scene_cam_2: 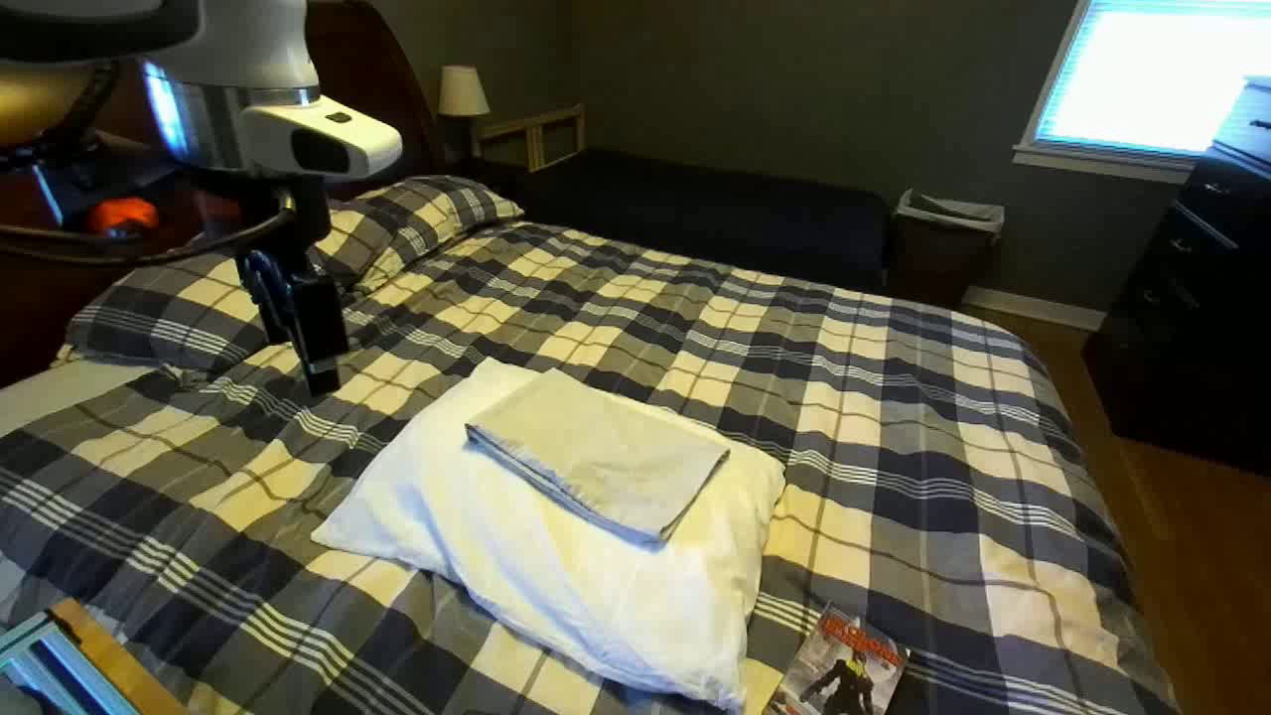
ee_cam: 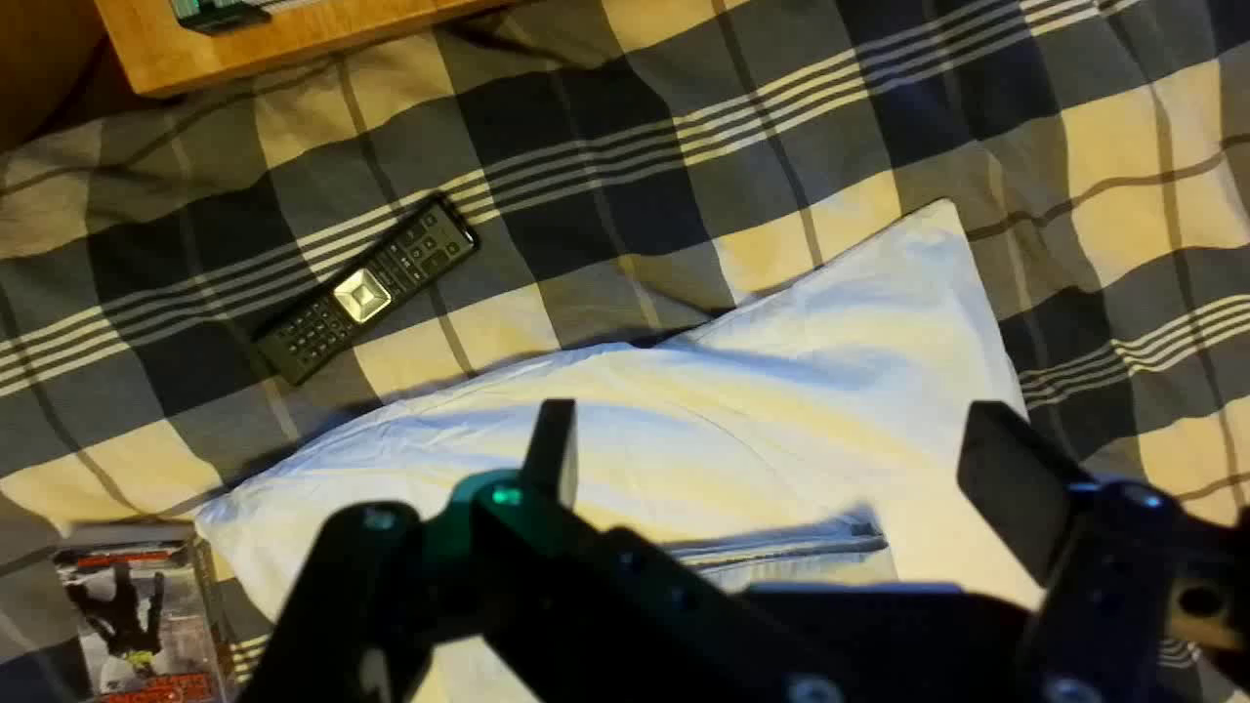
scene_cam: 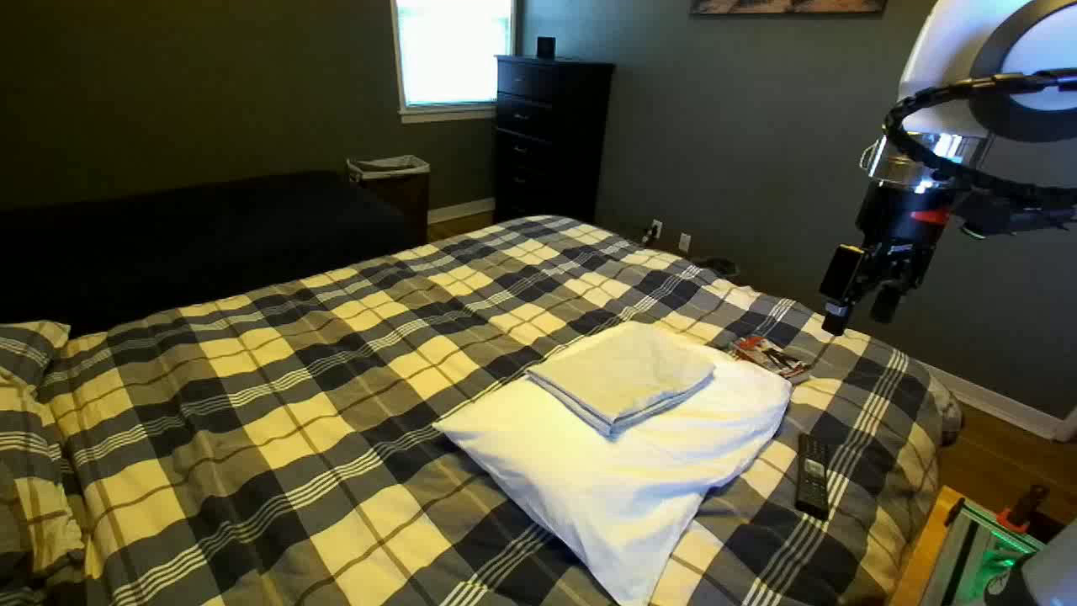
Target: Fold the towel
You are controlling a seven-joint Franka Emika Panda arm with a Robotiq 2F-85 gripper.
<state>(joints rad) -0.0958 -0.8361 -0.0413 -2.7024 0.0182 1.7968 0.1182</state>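
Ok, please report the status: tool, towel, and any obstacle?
Tool open, holding nothing. Towel folded, lying on white pillow, nothing seen on top. Remote control on plaid bedspread, apart from both.

The hand (ee_cam: 771, 444) is showing black. Below it, the surface (scene_cam: 278, 353) is wearing a plaid of navy, grey and cream with thin white stripes. The pillow (scene_cam: 589, 471) is looking white, the towel (scene_cam_2: 606, 447) plain greyish beige. The remote control (ee_cam: 366, 292) is showing black around a silver pad, the illustrated cover (scene_cam_2: 844, 667) red lettering.
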